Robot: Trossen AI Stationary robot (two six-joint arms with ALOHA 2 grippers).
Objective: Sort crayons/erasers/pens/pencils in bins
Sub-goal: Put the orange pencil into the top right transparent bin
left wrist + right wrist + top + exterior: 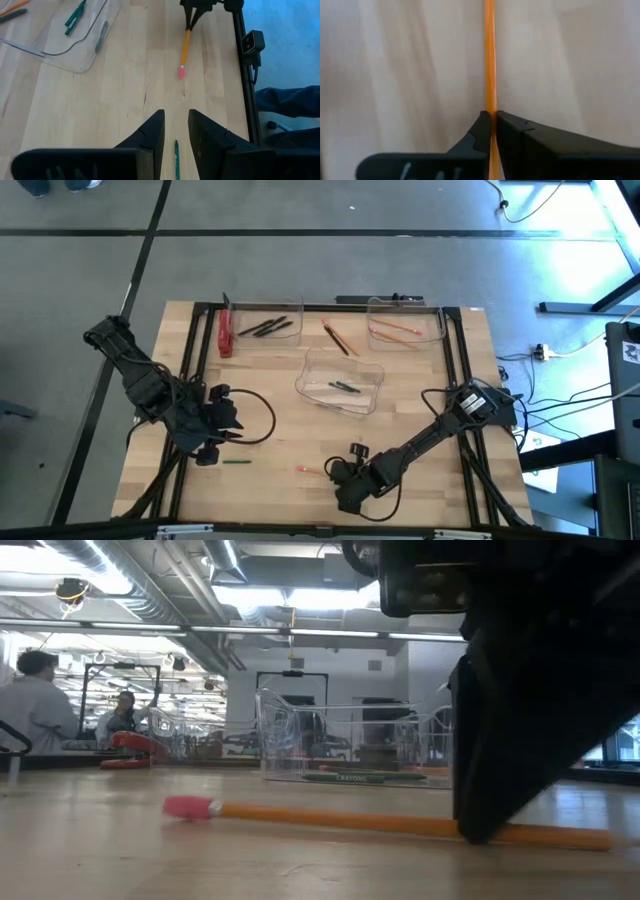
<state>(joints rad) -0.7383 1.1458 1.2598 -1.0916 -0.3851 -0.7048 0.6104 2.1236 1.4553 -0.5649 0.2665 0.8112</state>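
Pinching the long orange pencil [490,60] lying left-right on the near wooden counter [280,440], the right tool [491,117] is clamped shut across its shaft; the left tool [176,130] waits half-open.

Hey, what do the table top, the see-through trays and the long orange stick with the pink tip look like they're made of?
Pale plank table top: looks like light wood, matte; grain lines and board seams show.
Clear rounded trays: likely thin glossy plastic; contents and table show through, rims catch light.
Long orange pencil: probably painted wood, smooth, with a dull pink rubbery-looking eraser end. The right gripper is shut on it.
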